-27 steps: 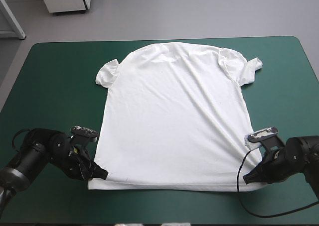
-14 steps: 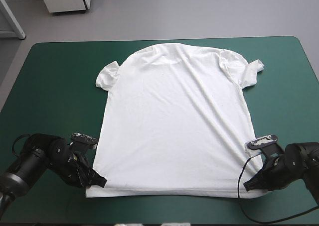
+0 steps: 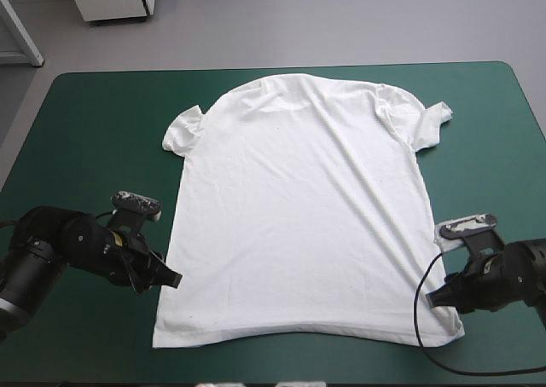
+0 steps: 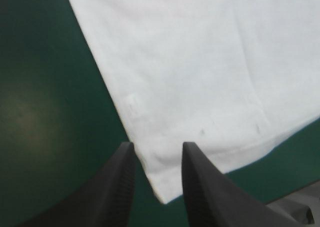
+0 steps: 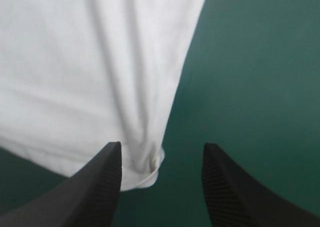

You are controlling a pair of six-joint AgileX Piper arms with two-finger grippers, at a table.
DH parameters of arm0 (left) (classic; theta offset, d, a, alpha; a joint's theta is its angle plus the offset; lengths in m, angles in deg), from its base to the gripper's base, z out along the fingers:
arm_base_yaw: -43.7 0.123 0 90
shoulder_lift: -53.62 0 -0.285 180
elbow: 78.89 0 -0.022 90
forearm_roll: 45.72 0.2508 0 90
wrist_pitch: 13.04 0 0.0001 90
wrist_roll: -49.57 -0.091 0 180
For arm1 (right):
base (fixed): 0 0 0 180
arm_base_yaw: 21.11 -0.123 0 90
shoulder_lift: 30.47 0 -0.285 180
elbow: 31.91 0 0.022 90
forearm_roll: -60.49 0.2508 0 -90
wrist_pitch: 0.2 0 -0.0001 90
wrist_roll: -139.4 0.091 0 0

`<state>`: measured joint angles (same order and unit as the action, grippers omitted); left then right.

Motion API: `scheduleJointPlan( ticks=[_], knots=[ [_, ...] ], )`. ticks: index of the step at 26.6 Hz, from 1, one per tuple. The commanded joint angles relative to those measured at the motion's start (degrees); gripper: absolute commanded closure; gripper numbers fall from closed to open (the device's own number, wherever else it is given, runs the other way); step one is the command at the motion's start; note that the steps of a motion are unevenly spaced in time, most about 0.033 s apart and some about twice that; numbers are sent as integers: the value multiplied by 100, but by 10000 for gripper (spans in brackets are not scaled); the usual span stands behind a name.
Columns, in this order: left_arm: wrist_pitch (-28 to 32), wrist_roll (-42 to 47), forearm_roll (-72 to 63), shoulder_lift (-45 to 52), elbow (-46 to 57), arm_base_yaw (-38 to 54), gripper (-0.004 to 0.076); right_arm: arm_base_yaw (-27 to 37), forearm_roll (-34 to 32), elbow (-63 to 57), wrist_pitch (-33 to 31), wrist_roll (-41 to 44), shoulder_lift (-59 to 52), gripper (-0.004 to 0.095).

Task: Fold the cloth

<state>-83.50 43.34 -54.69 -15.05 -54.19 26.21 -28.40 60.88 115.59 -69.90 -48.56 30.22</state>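
Note:
The white T-shirt (image 3: pixel 299 208) lies spread flat on the teal-green cover, collar toward the far edge and hem toward the front edge. My left gripper (image 3: pixel 169 278) hovers at the shirt's left side, just above the hem corner. Its fingers stand open, with the shirt's corner (image 4: pixel 165 187) lying loose below them. My right gripper (image 3: pixel 433 295) sits at the right hem corner, also open. In the right wrist view the rumpled corner (image 5: pixel 145 167) lies beside one finger of the right gripper (image 5: pixel 161 146), touching neither. In the left wrist view the shirt (image 4: pixel 200 62) fills the space ahead of the left gripper (image 4: pixel 157 146).
The teal-green cover (image 3: pixel 85 131) stretches wide on both sides of the shirt. The table's front edge runs close behind the hem and both grippers. Both short sleeves (image 3: pixel 183 127) lie slightly bunched near the far corners of the shirt.
Earlier both grippers held the hem corners near the front edge. Now both have let go and opened. The left has drawn back from the front edge, the right has shifted outward, and the hem lies flat.

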Motion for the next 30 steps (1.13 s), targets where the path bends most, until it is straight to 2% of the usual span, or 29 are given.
scheduleJointPlan(
  ticks=[1, 4, 7, 12, 17, 30],
  knots=[
    [321, -5, 373, -62, -1023, -29, 409, -10, -403, 887, 411, 311, 283, 422],
    [743, 93, 1071, -502, -1626, -29, 314, -10, -451, 1504, 502, 403, 945, 421],
    [929, 133, 1559, -1295, -2141, -29, 268, -10, -451, 2307, 513, 455, 1903, 421],
    [1570, 133, 1593, -2487, -2580, -29, 268, -10, -451, 3494, 535, 455, 3124, 421],
    [1772, 133, 1742, -3343, -2972, 47, 268, -10, -451, 4272, 560, 455, 3738, 421],
    [1837, 67, 1234, -4689, -3680, 546, 268, 179, -349, 4543, 970, 387, 4277, 421]
  ],
)
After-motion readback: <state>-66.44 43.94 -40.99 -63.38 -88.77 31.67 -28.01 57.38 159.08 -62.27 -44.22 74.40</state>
